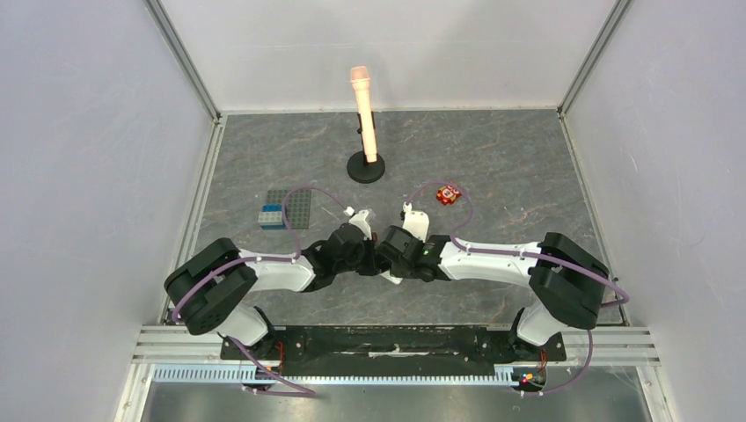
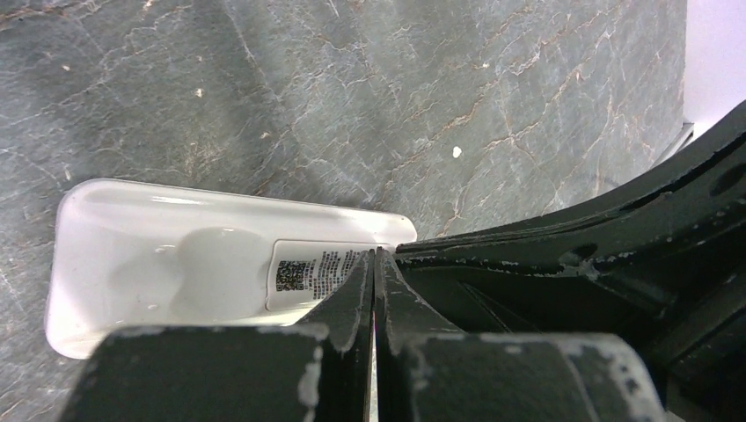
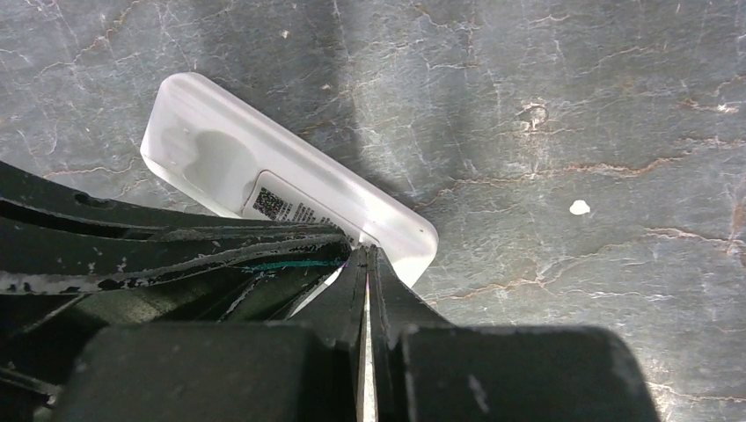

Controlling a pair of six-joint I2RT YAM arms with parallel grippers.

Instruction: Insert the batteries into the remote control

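Observation:
The white remote control [image 2: 176,255] lies on the grey table with its back up, showing a label with a QR code and a shallow round dent. It also shows in the right wrist view [image 3: 220,158]. My left gripper [image 2: 375,253] is shut and empty, its tips over the label end of the remote. My right gripper [image 3: 363,251] is shut and empty, its tips at the same end, near the remote's corner. In the top view the two grippers [image 1: 376,253] meet tip to tip and hide the remote. No blue batteries are in view.
A grey studded plate [image 1: 292,207] with a blue brick [image 1: 270,216] lies at the left. A small red block [image 1: 449,194] lies at the right. A peach rod on a black round base [image 1: 365,165] stands at the back. Walls enclose the table.

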